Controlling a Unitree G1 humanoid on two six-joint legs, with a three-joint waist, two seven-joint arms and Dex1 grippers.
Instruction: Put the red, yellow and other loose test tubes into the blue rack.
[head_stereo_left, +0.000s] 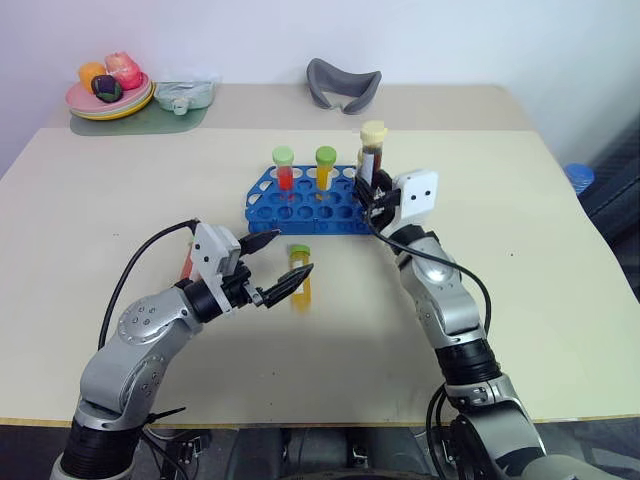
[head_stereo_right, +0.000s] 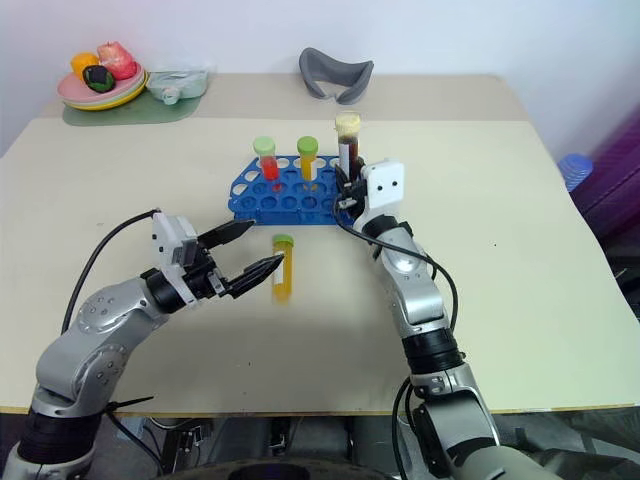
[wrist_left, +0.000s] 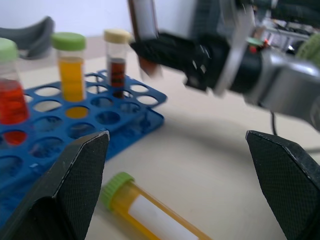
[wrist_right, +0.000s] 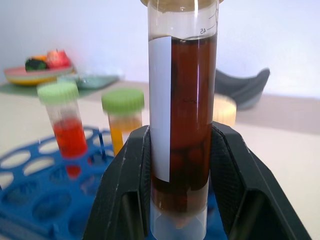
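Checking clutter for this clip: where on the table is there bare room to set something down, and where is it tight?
Bare tabletop runs left of the blue rack, and again right of the right gripper. Tight: at the rack, where that gripper holds the dark brown tube, and just in front, where the yellow tube lies by the open left gripper.

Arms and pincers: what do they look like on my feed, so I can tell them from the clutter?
Both arms are silver-grey metal with black joints and black cables. Each wrist carries a white camera block, and the left pincer and the right pincer have two black, tapered, textured fingers.
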